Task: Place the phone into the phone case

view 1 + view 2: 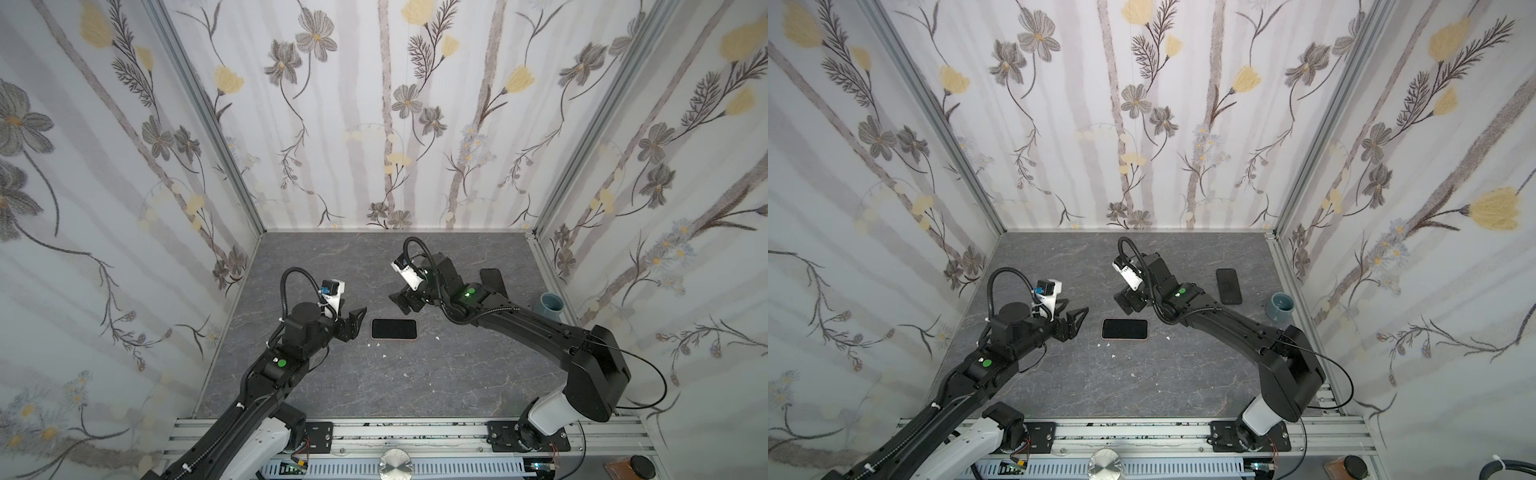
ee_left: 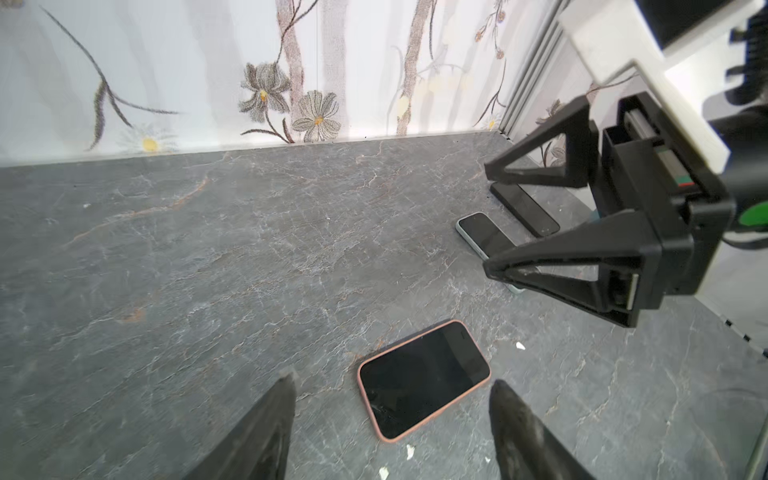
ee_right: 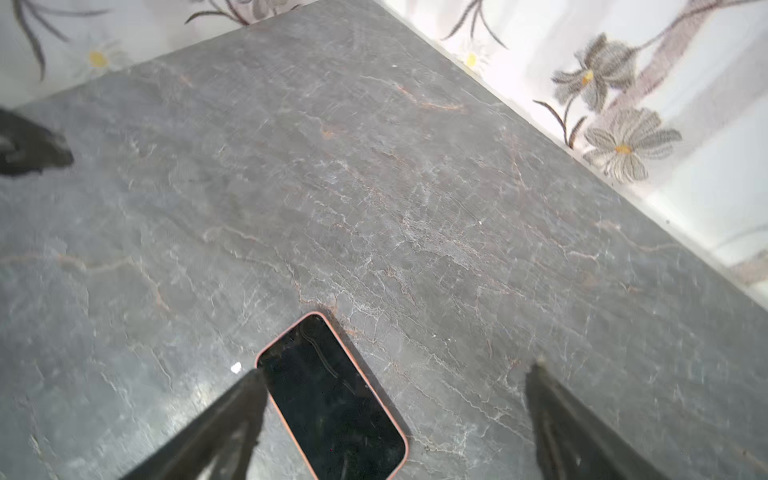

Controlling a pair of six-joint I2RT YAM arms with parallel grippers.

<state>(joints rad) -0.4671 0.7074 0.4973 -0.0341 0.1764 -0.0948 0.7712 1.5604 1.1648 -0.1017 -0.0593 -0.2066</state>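
phone (image 1: pixel 393 329) lies flat on table (image 1: pixel 415 382), screen up, pink phone case (image 1: pixel 394 340) rimming it: looks seated. left gripper (image 1: pixel 359 324) just left of phone, right gripper (image 1: pixel 398 304) just behind it. Both jaws spread, empty, likely clear so nothing disturbs the fit.

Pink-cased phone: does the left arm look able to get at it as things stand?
Probably yes: the left gripper stands open right beside the phone, only bare table between them; the right gripper hangs clear.
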